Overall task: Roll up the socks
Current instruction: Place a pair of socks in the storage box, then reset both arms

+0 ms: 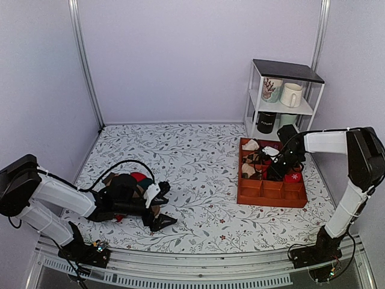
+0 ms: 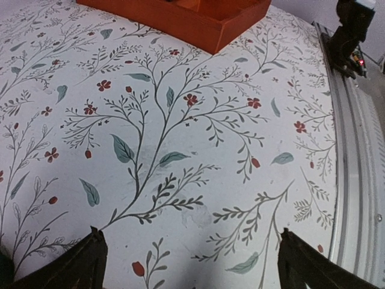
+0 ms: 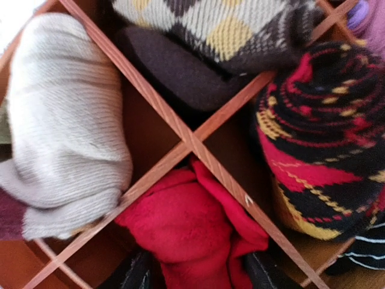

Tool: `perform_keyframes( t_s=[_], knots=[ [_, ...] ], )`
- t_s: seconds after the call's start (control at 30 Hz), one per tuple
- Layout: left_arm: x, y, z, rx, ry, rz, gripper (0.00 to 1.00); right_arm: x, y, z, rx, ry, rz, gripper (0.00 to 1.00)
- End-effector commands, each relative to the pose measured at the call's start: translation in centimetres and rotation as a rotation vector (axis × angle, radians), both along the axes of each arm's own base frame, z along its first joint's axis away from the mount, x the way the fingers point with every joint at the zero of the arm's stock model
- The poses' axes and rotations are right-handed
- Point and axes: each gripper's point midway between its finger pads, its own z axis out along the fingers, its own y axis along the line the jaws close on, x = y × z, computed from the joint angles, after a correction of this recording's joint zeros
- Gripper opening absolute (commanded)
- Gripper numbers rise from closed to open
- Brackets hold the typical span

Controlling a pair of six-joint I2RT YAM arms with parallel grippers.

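The red socks (image 3: 192, 229) are a bunched roll in one compartment of the orange divided tray (image 1: 271, 195). My right gripper (image 3: 198, 277) reaches into that compartment, and its dark fingers (image 3: 135, 274) are opening on both sides of the roll. In the top view my right gripper (image 1: 278, 165) is low inside the tray and hides the roll. My left gripper (image 1: 165, 205) lies low on the floral table at the left, open and empty. In the left wrist view my left gripper (image 2: 192, 265) has only bare cloth between its fingertips.
Neighbouring compartments hold a white knit roll (image 3: 60, 120), an argyle sock (image 3: 228, 30) and a red-black striped roll (image 3: 325, 132). A pile of brown, green and red socks (image 1: 129, 183) lies behind my left gripper. A white shelf (image 1: 283, 96) with mugs stands behind the tray.
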Motion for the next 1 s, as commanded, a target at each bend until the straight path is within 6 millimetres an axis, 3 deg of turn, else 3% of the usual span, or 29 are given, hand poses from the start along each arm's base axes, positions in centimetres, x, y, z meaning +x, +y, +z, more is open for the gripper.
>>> perform_keyframes(
  t_s=[0.0,0.33,0.5,0.53,0.6,0.63,0.67,0.7,0.83,0.97],
  knots=[
    [1.0,-0.1,0.7,-0.012,-0.025,0.012,0.99,0.6,1.1,4.2,0.091,-0.082,-0.007,0.53],
    [1.1,0.0,0.7,-0.011,-0.023,0.017,0.99,1.2,1.3,10.3,0.138,-0.200,-0.039,0.55],
    [1.2,0.1,0.8,-0.012,-0.023,0.026,0.99,0.9,2.0,13.5,0.239,-0.239,-0.095,0.44],
    [1.3,0.0,0.9,-0.016,-0.025,0.024,0.99,0.7,2.4,13.9,0.273,-0.236,-0.102,0.46],
    [1.3,0.1,1.1,-0.022,-0.027,0.032,0.99,0.1,3.1,14.4,0.328,-0.241,-0.126,0.60],
    [1.4,0.2,1.2,-0.025,-0.030,0.039,0.99,-0.3,3.3,15.3,0.365,-0.272,-0.136,0.73],
    [1.4,0.3,1.3,-0.027,-0.038,0.044,1.00,-1.0,3.9,15.9,0.425,-0.279,-0.135,0.95],
    [1.4,0.5,1.4,-0.028,-0.048,0.051,0.99,-1.5,4.3,16.3,0.469,-0.294,-0.129,0.99],
    [2.2,1.5,2.0,-0.036,-0.090,0.113,1.00,-3.7,7.1,16.4,0.639,-0.274,-0.173,1.00],
    [2.7,2.1,2.4,-0.046,-0.118,0.162,0.99,-7.2,12.4,13.2,0.611,-0.208,-0.072,1.00]
  ],
)
